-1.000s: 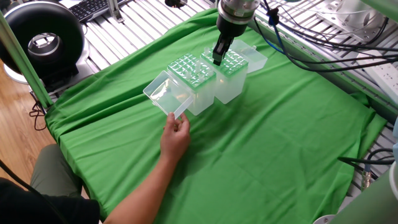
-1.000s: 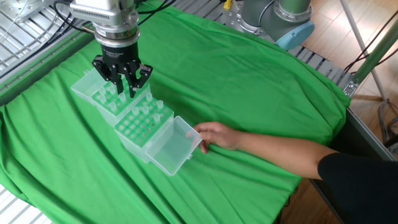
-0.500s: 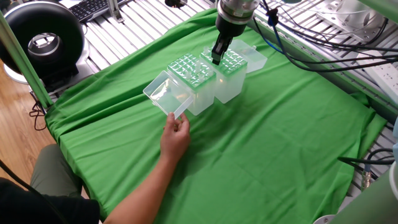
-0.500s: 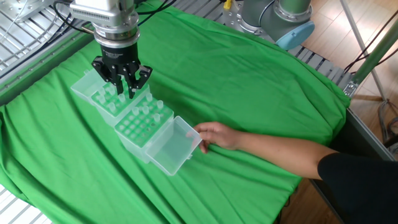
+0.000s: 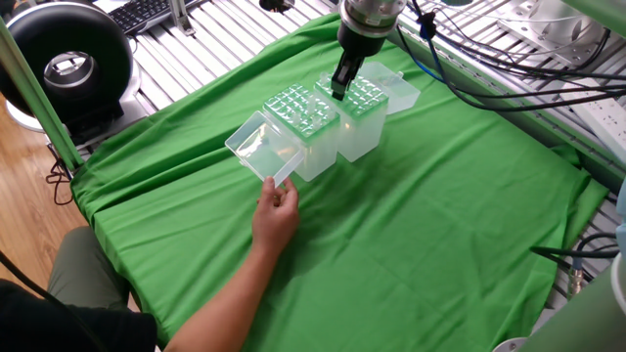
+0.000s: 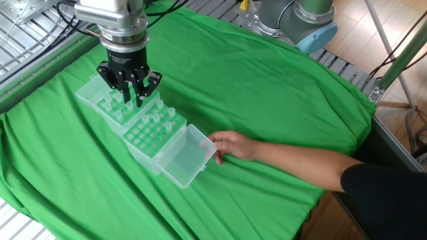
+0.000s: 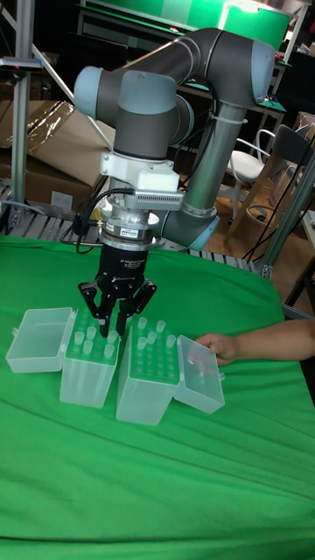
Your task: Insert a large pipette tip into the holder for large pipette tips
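Tall fixed view: two translucent boxes are seen side by side on a green cloth (image 7: 157, 490) over the table. The pincer (image 7: 115, 325) hangs just above the left box (image 7: 88, 372), fingers narrowed — whether a tip is gripped cannot be told. The holder for large pipette tips (image 7: 150, 378) stands just beside it, to the right, its clear lid (image 7: 199, 376) hinged open and touched by a person's hand (image 7: 214, 347).

A grey UR5 arm (image 7: 201, 79) with pale blue joint caps carries a white wrist block, black cables and a black gripper (image 7: 115, 325) with slim dark fingers (image 7: 93, 311).
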Tool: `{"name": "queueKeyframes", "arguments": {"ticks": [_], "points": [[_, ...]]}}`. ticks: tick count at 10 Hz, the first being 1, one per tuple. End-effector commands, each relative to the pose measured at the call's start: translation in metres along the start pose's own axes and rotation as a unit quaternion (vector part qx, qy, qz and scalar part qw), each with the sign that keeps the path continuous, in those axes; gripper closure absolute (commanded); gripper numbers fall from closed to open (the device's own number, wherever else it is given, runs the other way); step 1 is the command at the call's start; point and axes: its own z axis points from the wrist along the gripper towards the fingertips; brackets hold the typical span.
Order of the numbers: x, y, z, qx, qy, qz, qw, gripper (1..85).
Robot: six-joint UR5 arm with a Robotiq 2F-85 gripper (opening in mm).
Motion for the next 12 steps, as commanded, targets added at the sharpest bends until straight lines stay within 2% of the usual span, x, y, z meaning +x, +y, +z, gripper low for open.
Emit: {"name": "queueKeyframes", "arguments": {"ticks": [1, 7, 10, 12], "points": [[-0.0073, -0.0010, -0.0008, -0.006, -0.007, -0.003, 1.0000, 53.3], [-0.0115, -0.0016, 0.0013, -0.006, -0.006, -0.005, 1.0000, 53.3], [-0.0067, -0.0044, 0.0022, -0.004, -0.004, -0.002, 1.0000, 57.7], [-0.0049, -0.0061, 0.0021, -0.001, -0.002, 0.006, 1.0000, 66.0]]}}
